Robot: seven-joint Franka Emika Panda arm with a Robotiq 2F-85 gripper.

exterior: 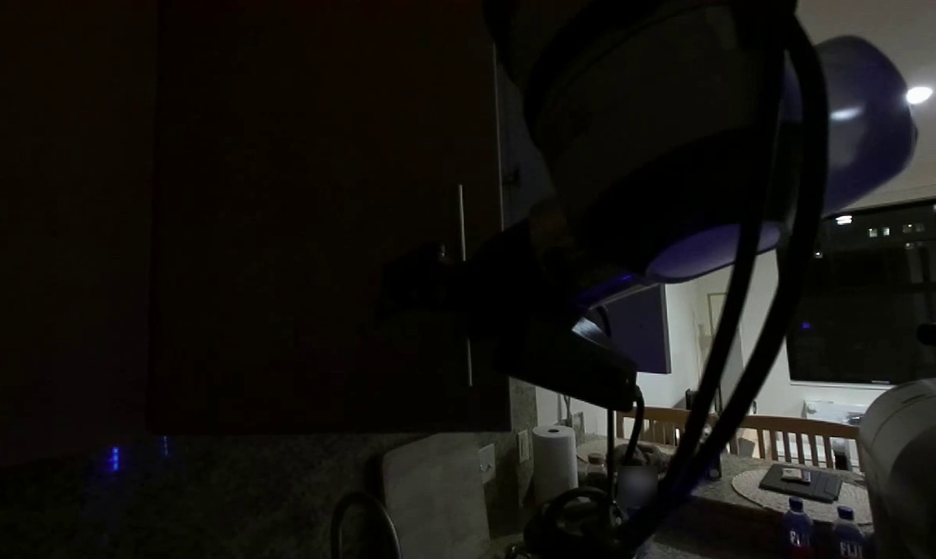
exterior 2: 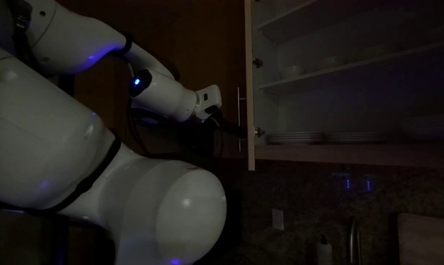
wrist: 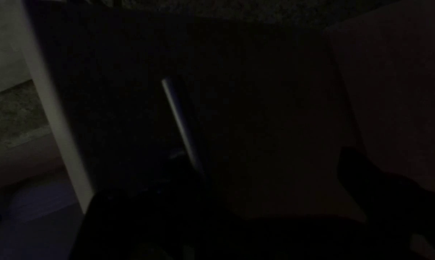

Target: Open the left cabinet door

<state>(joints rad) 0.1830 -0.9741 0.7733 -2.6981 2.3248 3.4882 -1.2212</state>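
The left cabinet door (exterior: 312, 233) is a tall, flat, very dark panel with a slim silver bar handle (exterior: 461, 217) near its pale free edge. In an exterior view the door (exterior 2: 250, 88) stands swung open, almost edge-on, with its handle (exterior 2: 239, 110) on the outer face. In the wrist view the door (wrist: 257, 108) fills the middle, and the handle (wrist: 181, 119) slants down to the left finger. My gripper (wrist: 264, 159) is open, its fingers wide apart over the door face. The handle's lower part is hidden behind the left finger; contact cannot be told.
Behind the open door are cabinet shelves (exterior 2: 354, 66) with stacked plates (exterior 2: 295, 138). A faucet (exterior 2: 353, 235) and a cutting board (exterior: 436, 489) stand below. A paper towel roll (exterior: 554, 462) and bottles (exterior: 798, 528) are on the counter. Cables (exterior: 786, 295) hang from the arm.
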